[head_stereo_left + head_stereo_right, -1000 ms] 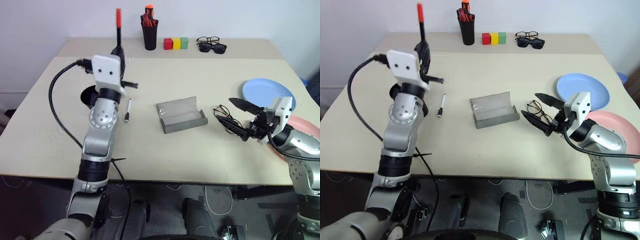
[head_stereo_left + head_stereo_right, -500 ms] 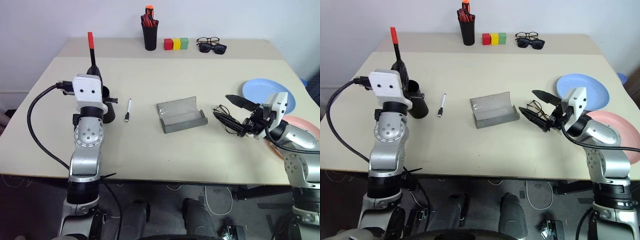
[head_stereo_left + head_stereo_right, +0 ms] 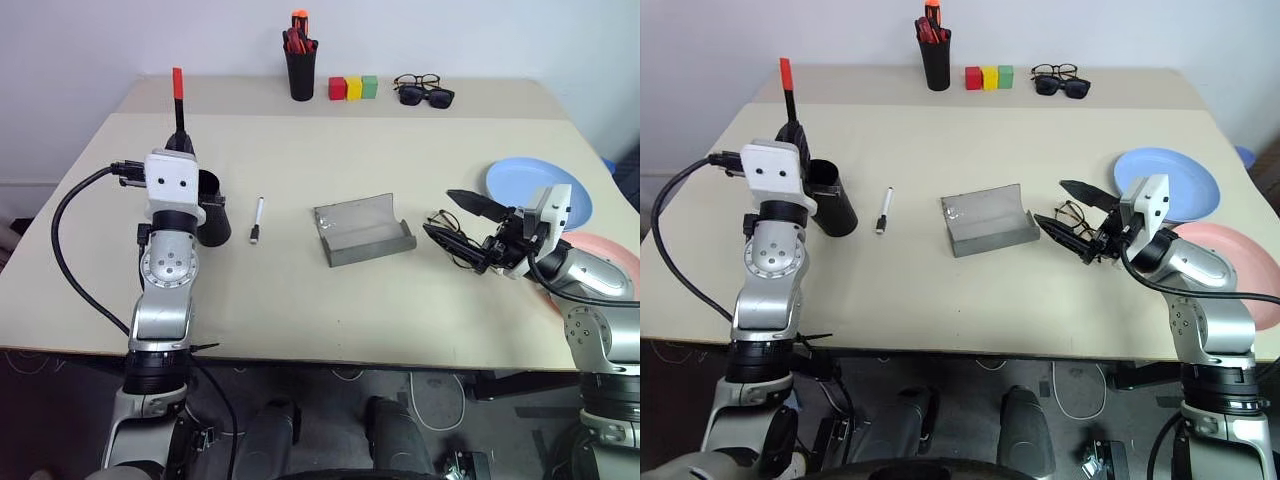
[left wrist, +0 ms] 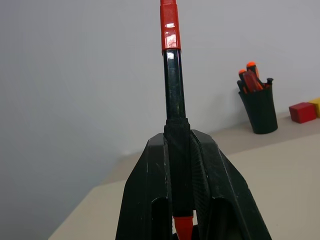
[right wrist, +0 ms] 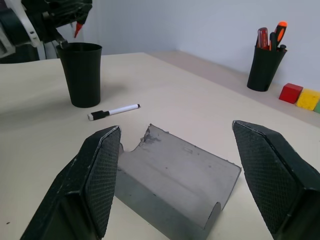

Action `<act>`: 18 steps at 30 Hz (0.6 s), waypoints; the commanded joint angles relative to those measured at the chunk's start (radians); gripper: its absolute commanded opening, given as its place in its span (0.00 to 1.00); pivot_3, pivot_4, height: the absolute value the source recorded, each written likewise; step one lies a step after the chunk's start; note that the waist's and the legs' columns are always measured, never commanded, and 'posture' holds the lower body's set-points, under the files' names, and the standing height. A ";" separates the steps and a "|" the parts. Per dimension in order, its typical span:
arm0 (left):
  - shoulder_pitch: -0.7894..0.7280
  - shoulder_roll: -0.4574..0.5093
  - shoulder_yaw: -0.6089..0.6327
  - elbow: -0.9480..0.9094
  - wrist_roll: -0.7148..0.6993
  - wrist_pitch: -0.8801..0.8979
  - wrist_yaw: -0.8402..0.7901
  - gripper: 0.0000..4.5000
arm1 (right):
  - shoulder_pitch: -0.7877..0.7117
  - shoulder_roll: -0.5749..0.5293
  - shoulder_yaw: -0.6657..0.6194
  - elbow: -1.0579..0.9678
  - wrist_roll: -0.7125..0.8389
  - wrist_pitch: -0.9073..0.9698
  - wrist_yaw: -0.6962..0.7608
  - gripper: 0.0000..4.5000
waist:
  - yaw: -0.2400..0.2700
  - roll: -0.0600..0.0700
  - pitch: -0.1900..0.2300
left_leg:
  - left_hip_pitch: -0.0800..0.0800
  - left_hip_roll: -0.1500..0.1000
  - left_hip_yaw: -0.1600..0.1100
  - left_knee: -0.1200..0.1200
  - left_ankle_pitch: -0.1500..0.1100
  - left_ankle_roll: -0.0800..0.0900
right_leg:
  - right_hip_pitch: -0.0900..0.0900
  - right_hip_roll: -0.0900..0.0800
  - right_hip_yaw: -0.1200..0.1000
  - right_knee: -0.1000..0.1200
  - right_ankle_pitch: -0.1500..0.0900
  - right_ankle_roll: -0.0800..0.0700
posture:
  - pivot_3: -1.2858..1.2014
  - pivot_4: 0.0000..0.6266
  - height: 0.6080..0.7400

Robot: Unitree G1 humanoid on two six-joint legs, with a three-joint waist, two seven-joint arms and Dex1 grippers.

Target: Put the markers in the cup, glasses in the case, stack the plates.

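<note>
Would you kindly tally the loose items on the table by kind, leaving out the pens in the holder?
Markers: 2 (red, white)
Cups: 1
Pen holders: 1
Cases: 1
Plates: 2 (blue, pink)
Eyewear: 3 (wire, dark-framed, sunglasses)
Blocks: 3 (red, yellow, green)
Total: 13

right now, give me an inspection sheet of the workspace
surface: beige table, bare at its front edge.
job's things: red marker upright in the left claw; white marker lying by the black cup; grey case open at centre; wire-framed glasses on the table; blue plate and pink plate unstacked.
clutter: pen holder, coloured blocks, two more pairs of glasses at the back.
grippers: left claw shut on the red marker; right claw open by the wire-framed glasses.
cables: black cable looping off the left wrist.
surroundings: white wall.
</note>
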 commanded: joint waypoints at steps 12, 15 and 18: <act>-0.024 -0.002 -0.003 0.048 0.043 -0.090 0.026 0.01 | -0.006 -0.005 -0.002 -0.098 0.119 0.038 0.127 0.81 | 0.001 0.000 0.000 | 0.000 0.000 0.000 0.000 0.000 0.000 | 0.000 0.000 0.000 0.000 0.000 0.000 | 0.52 0.24 0.99; -0.028 -0.007 -0.004 0.063 0.049 -0.100 0.032 0.01 | -0.015 -0.003 0.006 -0.097 0.122 0.038 0.144 0.81 | 0.001 0.000 0.000 | 0.000 0.000 0.000 0.000 0.000 0.000 | 0.000 0.000 0.000 0.000 0.000 0.000 | 0.52 0.24 0.99; -0.026 -0.010 -0.005 0.068 0.052 -0.106 0.035 0.01 | -0.022 -0.002 0.014 -0.093 0.119 0.039 0.153 0.81 | 0.001 0.000 0.000 | 0.000 0.000 0.000 0.000 0.000 0.000 | 0.000 0.000 0.000 0.000 0.000 0.000 | 0.52 0.24 0.99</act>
